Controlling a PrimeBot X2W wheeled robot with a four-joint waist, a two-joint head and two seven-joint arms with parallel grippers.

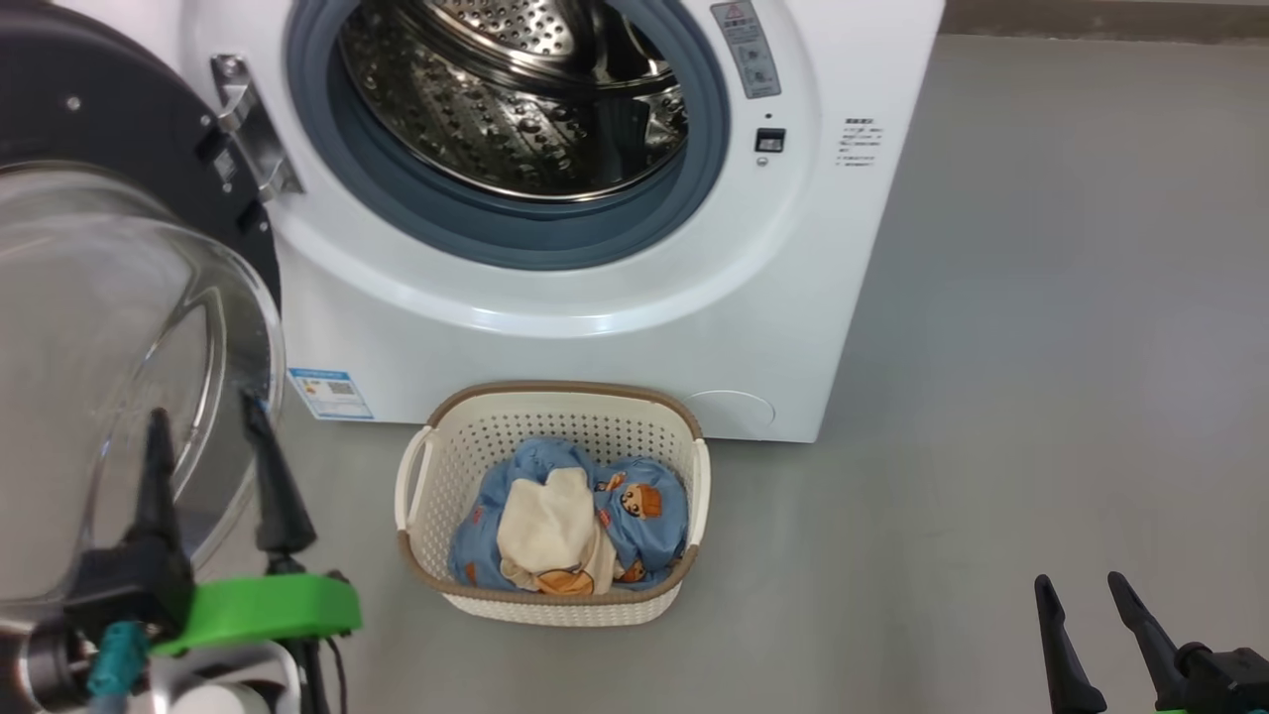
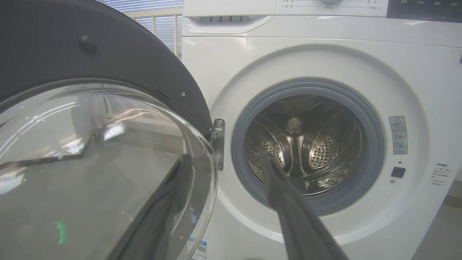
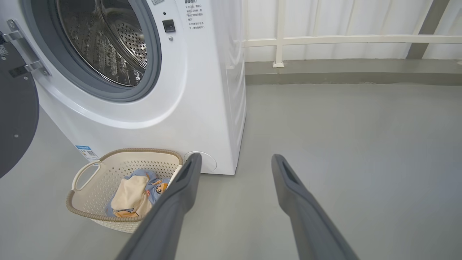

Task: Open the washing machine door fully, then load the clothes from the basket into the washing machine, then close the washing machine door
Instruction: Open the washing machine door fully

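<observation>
Found left gripper (image 1: 204, 412) with its two dark fingers spread apart and gripping nothing. Saw them at the lower left of the head view, pointing up against the edge of the glass dome, and could not tell whether either finger touched the glass. Found the washing machine door (image 1: 109, 119) swung out on its hinge (image 1: 253, 129) at the left of the opening, standing upright, inner face and bulging window turned toward the robot. Noted right gripper (image 1: 1079, 580) likewise open and holding nothing, low at the right over the grey floor (image 1: 991, 397), well apart from machine and basket. Looked into the washing machine (image 1: 694, 327): mouth facing the robot, steel drum (image 1: 516, 99) exposed inside the grey gasket (image 1: 555, 233). Spotted the basket (image 1: 565, 389) on the floor just in front of the machine, below the opening. Judged its long axis to run side to side along the front panel, slightly skewed, with a handle at each end. Made out the clothes (image 1: 644, 516) inside it, cream cloth (image 1: 545, 531) lying on top of the blue bear print.
</observation>
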